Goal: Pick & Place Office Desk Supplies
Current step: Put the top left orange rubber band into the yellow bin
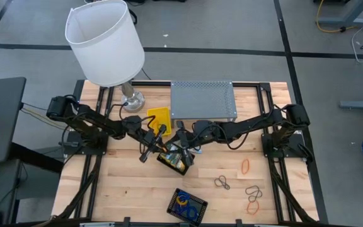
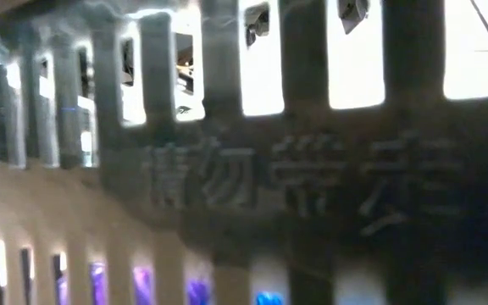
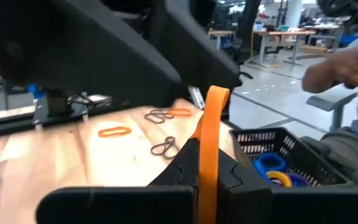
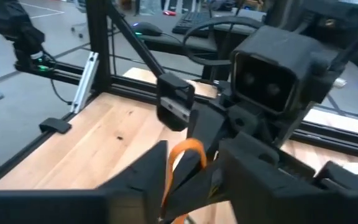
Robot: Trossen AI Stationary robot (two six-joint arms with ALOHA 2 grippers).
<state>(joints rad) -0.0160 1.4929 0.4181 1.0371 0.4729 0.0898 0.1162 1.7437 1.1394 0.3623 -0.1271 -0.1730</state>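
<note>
With only the left pinching one orange band (image 3: 209, 146), both grippers crowd together beside a mesh basket (image 3: 272, 144).

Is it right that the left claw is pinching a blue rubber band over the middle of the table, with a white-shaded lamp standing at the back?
Not quite: the rubber band is orange, not blue, as both wrist views show. The rest holds: the left claw grips it over the middle of the table, and the white-shaded lamp stands at the back.
</note>
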